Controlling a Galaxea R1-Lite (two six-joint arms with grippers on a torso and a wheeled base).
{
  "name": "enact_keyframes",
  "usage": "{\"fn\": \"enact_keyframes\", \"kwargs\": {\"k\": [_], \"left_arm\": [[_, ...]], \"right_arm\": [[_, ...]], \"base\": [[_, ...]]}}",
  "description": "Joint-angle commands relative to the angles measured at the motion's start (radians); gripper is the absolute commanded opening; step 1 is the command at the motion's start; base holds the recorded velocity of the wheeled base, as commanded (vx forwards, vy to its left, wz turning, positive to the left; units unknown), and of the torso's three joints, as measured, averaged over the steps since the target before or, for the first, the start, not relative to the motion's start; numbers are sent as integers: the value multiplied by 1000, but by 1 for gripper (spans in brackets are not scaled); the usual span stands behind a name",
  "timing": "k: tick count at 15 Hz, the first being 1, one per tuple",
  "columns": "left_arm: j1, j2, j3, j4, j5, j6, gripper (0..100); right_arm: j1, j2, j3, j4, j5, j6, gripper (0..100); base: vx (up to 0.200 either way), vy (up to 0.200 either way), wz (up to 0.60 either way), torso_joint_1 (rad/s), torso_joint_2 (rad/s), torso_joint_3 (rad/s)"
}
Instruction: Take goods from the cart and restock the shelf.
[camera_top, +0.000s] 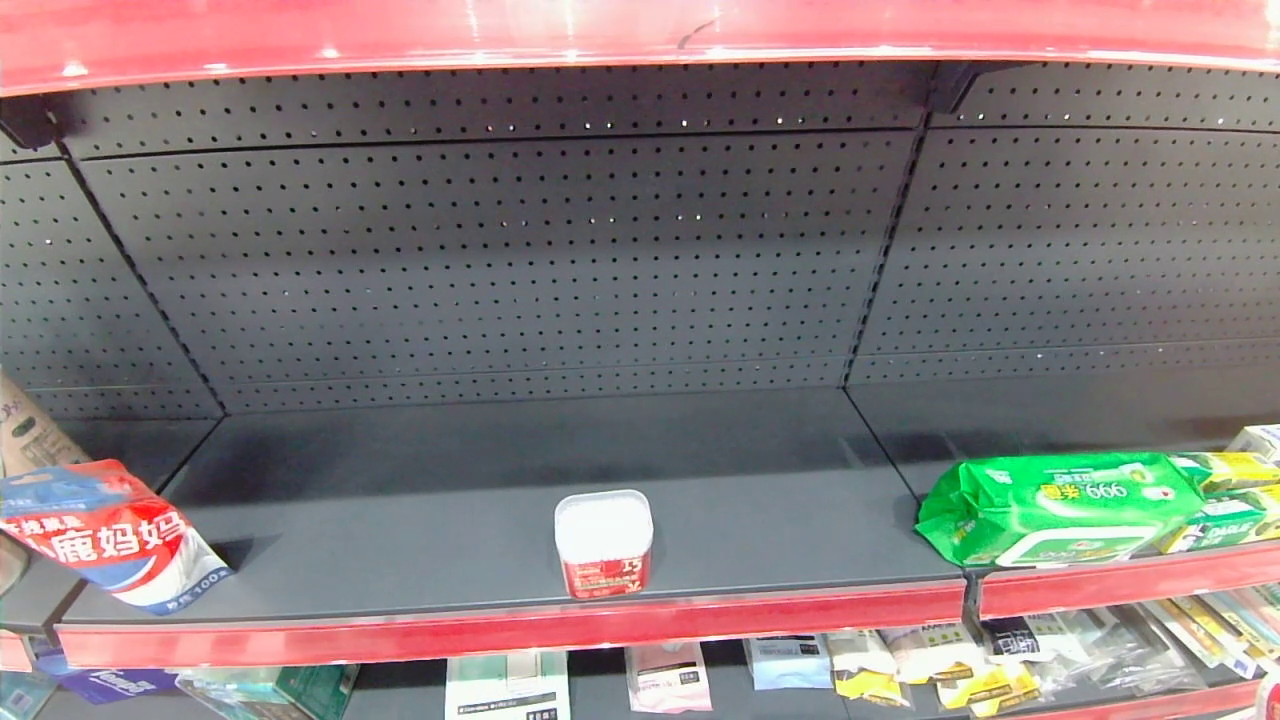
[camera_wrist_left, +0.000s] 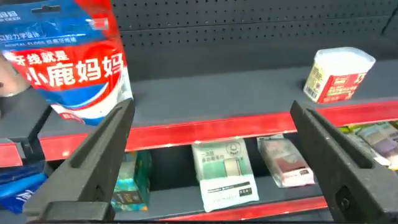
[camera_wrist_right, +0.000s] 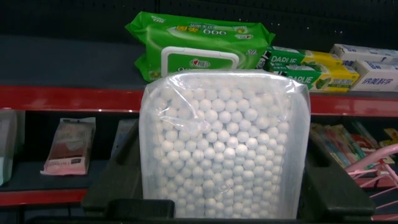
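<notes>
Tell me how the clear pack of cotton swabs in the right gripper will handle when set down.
The clear pack of cotton swabs probably feels light and keeps its shape under the right gripper, being stiff plastic around packed swabs. Squat and boxy, it should stand steady on the shelf.

Dark grey perforated back panel (camera_top: 520, 250) stood behind the shelf (camera_top: 450, 470), divided by upright seams. Red price rail (camera_top: 400, 625) ran along its front edge. Glossy red fascia (camera_top: 640, 30) overhead carried bright glare spots. Lower tier (camera_top: 400, 695) lay in shadow.
</notes>
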Motion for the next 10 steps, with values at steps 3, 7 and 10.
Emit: {"fn": "enact_keyframes", "kwargs": {"k": [3,7,10], "left_arm": [[-3,0,0,6,20,-17,100],[-3,0,0,6,40,-32,100],[-3,-2,-2,7,37,-25,100]], "right_arm": [[-1,2,1,-2,-1,-2,0],[-1,2,1,-2,-3,1,0],[-1,2,1,-2,-7,7,0]], "base": [[0,0,0,0,0,0],[0,0,0,0,0,0],[0,0,0,0,0,0]]}}
